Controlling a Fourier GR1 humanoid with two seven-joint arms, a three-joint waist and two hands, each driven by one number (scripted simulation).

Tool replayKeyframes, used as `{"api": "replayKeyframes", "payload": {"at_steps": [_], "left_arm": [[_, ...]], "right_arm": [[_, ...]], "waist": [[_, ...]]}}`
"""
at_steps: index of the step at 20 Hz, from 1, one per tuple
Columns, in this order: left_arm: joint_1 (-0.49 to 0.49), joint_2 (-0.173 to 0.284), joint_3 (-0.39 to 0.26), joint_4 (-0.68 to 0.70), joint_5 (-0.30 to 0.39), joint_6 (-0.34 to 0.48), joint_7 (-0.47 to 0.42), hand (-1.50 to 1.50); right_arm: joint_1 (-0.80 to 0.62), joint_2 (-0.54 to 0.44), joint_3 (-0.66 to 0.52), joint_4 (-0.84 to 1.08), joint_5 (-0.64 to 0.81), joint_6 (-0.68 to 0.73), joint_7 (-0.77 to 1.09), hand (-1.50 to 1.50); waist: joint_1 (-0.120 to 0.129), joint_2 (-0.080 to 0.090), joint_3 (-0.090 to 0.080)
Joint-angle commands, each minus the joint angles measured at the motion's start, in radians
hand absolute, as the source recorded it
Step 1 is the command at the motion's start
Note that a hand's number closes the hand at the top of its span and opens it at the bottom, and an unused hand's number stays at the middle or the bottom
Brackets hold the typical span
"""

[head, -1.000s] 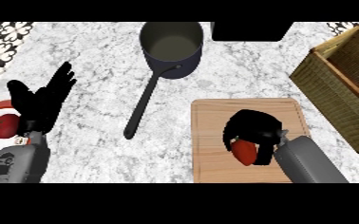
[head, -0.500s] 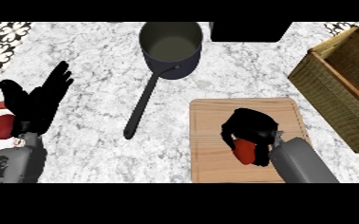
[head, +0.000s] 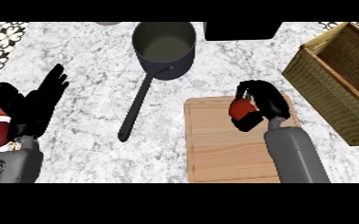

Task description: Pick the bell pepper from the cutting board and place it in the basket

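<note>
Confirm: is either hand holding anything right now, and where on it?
Right hand holds the red bell pepper, fingers curled round its body from the right side, above the cutting board. Left hand is open and holds nothing.

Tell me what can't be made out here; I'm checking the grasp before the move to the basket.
Head view only:
- Bell pepper: mostly covered by the right hand; whether it has left the cutting board is unclear.
- Basket: cut off by the right edge, inside mostly unseen.
- Left hand: hides a red-and-white thing at the left edge.
</note>
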Motion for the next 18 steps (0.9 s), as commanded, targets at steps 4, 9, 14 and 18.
{"api": "replayKeyframes", "payload": {"at_steps": [4,9,14,18], "left_arm": [[-0.042,-0.031,-0.045,-0.003,-0.012,-0.006,-0.008,0.00],[-0.042,-0.014,-0.043,0.018,-0.016,-0.021,-0.002,0.00],[-0.069,-0.031,-0.046,0.048,-0.029,0.000,-0.010,0.00],[-0.044,-0.018,-0.042,0.022,-0.018,-0.021,-0.005,0.00]], "right_arm": [[-0.226,0.048,-0.060,-0.111,-0.170,-0.371,0.387,1.50],[-0.424,0.049,0.049,-0.121,0.043,-0.583,0.738,1.50],[-0.664,0.049,0.111,-0.025,0.248,-0.582,1.103,1.50],[-0.834,0.049,0.079,0.061,0.338,-0.476,1.233,1.50]], "waist": [[0.082,0.001,0.004],[0.098,0.002,-0.004],[0.080,0.008,-0.003],[0.071,0.007,-0.001]]}}
